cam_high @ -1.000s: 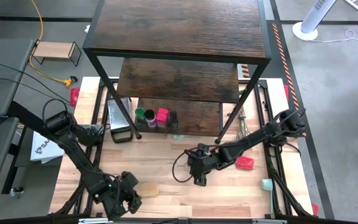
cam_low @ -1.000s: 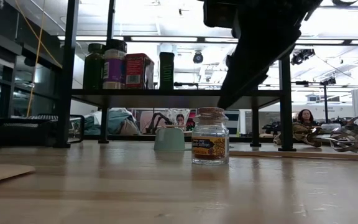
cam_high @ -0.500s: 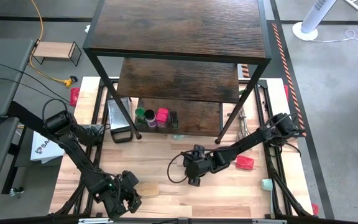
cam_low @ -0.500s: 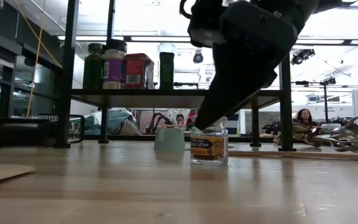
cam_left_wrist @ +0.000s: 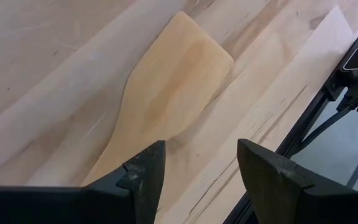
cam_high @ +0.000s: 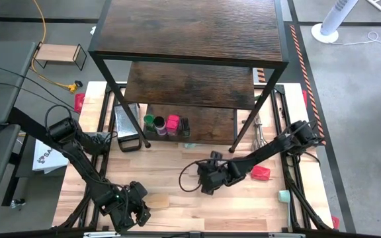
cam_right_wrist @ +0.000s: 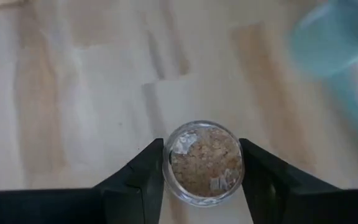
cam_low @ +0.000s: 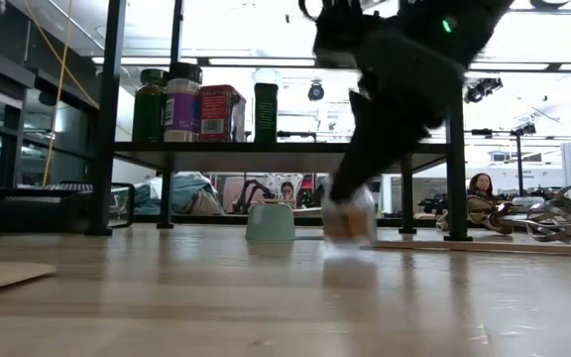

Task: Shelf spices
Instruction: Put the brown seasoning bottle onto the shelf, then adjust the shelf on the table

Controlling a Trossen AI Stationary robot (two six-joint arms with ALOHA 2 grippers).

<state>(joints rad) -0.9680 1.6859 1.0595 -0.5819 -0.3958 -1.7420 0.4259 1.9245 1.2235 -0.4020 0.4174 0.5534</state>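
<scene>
High view: the right end effector [cam_high: 210, 180] sits on the worktop [cam_high: 177, 205] at about 6 o'clock from the shelf [cam_high: 190, 73], whose lowest board already carries four spices [cam_high: 167, 124] in a row. The step in hand is picking up the last, tiny jar. Against the frame a second ago, this arm has barely shifted sideways and has closed on the jar. The left end effector [cam_high: 132, 206] waits near the worktop's 7 o'clock corner, beside a wooden spatula [cam_high: 156, 200].

Low view: the tiny jar [cam_low: 350, 214] is smeared by motion under the dark arm; it seems to be just leaving the worktop, though the blur leaves that unsure. Earlier it stood sharp and still with its label readable.

Left wrist view: this arm's fingers [cam_left_wrist: 145, 174] are spread apart, holding nothing, above the spatula's blade.

Right wrist view: the fingers [cam_right_wrist: 143, 171] are clenched on the jar's two sides, its cork top between them.

Next, I judge, comes a lift and a carry toward 12 o'clock, setting the jar beside the four without knocking them.
</scene>
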